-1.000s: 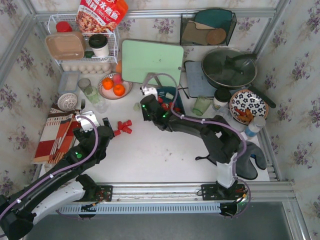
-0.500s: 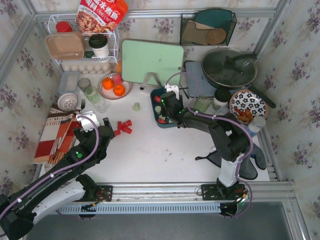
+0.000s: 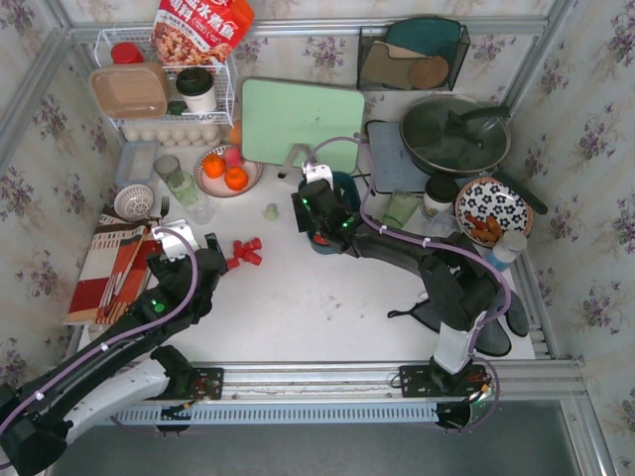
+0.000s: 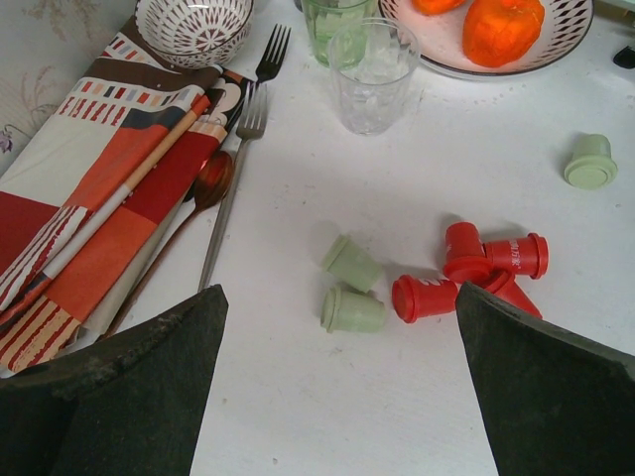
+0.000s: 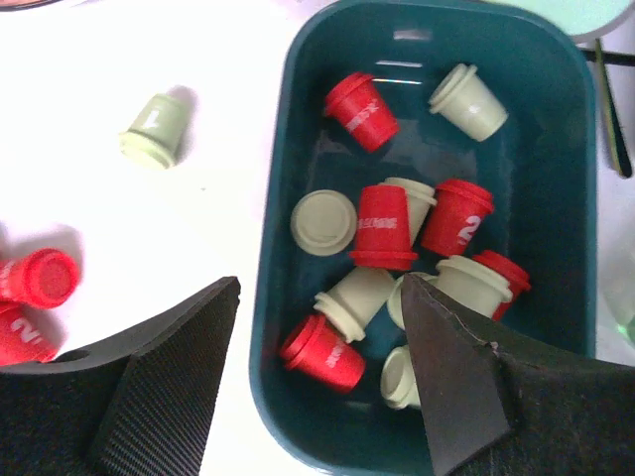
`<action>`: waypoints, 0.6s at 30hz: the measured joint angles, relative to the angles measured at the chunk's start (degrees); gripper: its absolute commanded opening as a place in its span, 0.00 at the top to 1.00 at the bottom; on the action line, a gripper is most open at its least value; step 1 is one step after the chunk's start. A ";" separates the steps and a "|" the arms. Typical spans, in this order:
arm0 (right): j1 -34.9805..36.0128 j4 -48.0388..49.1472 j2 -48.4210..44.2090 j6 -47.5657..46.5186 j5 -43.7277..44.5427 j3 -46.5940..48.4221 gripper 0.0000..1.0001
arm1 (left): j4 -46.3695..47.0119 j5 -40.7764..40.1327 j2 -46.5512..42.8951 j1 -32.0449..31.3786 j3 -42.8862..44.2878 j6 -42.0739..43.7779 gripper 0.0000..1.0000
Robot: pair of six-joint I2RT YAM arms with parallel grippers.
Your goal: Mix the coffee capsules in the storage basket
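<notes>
The white table (image 3: 317, 297) lies under both grippers. The storage basket (image 5: 541, 139) sits straight below the right gripper (image 5: 322, 297), which hangs over the basket's near left part. Its fingers are spread wide with nothing between them. One finger (image 5: 169, 377) is above the table just outside the basket's left wall, and the other (image 5: 466, 387) is above the basket's inside. The coffee capsules (image 5: 385, 228) in the basket are red and pale green jumbled together, most on their sides, crowded ahead of the fingers and between them.

The left gripper (image 4: 339, 297) is well above the table, released and empty. Ahead of it and to the left lies a striped cloth (image 4: 89, 188), with forks (image 4: 248, 129) and a spoon (image 4: 213, 178) along its right edge. Farther ahead stand a clear glass (image 4: 372, 59) and a patterned plate (image 4: 446, 61) holding oranges (image 4: 501, 28).

Just ahead of the left gripper, between its fingers, two pale green capsules (image 4: 352, 310) lie on their sides on the table. A cluster of red capsules (image 4: 425, 297) touch one another just to their right. A lone pale green capsule (image 4: 590, 162) lies on its side farther ahead and to the right, well apart from the cluster. The right wrist view shows one pale green capsule (image 5: 154, 129) on the table ahead and to the left of the right gripper, outside the basket. It also shows two red ones (image 5: 40, 278) beside the left finger.
</notes>
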 measured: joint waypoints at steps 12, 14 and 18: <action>2.95 2.49 3.30 1.73 -8.52 2.27 0.30 | -0.02 0.00 -0.68 0.00 0.09 -0.04 0.00; 3.93 3.50 5.73 1.70 -10.10 3.28 0.31 | -0.02 0.00 -0.81 0.00 0.09 -0.04 0.00; 4.81 4.15 10.51 1.68 -11.78 7.48 0.31 | -0.02 0.00 -1.01 0.00 0.09 -0.04 0.00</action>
